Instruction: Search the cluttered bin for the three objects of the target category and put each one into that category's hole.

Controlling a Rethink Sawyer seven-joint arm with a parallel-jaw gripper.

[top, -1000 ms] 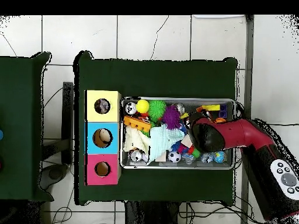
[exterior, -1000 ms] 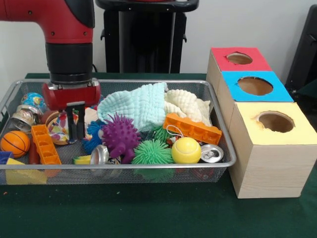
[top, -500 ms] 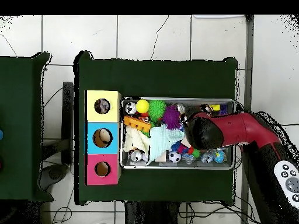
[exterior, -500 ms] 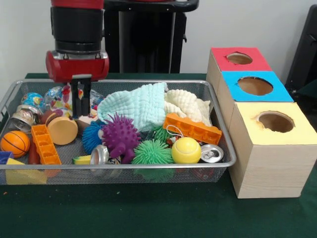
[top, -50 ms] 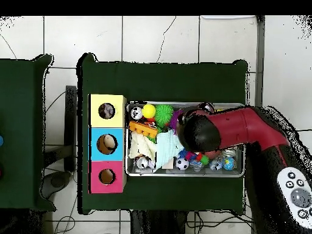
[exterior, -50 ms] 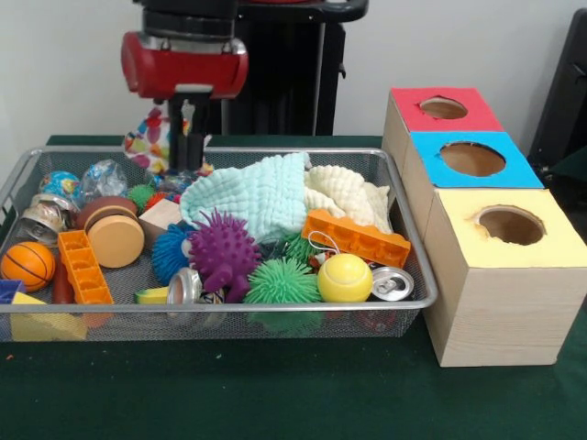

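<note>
My gripper [exterior, -50 ms: 187,161] hangs above the back left part of the wire-mesh bin [exterior, -50 ms: 220,310]. Its fingers are shut on a multicoloured patterned piece [exterior, -50 ms: 147,137], which sticks out to the left of them, clear of the clutter. Three wooden boxes stand to the right of the bin, with a red-topped hole [exterior, -50 ms: 443,108], a blue-topped hole [exterior, -50 ms: 471,159] and a yellow-topped hole [exterior, -50 ms: 510,225]. In the overhead view the red arm [top, -50 ms: 244,127] covers the gripper and the middle of the bin [top, -50 ms: 183,174].
In the bin lie a mint cloth [exterior, -50 ms: 252,197], a cream cloth [exterior, -50 ms: 348,194], a purple spiky ball [exterior, -50 ms: 223,252], a green spiky ball [exterior, -50 ms: 281,282], a yellow ball [exterior, -50 ms: 345,278], orange bricks [exterior, -50 ms: 356,236], cans [exterior, -50 ms: 393,283], a small basketball [exterior, -50 ms: 27,266] and a wooden disc [exterior, -50 ms: 115,240].
The gripper has risen out of the bin's left side and moved right in the front view, lifting the patterned piece off the clutter.
</note>
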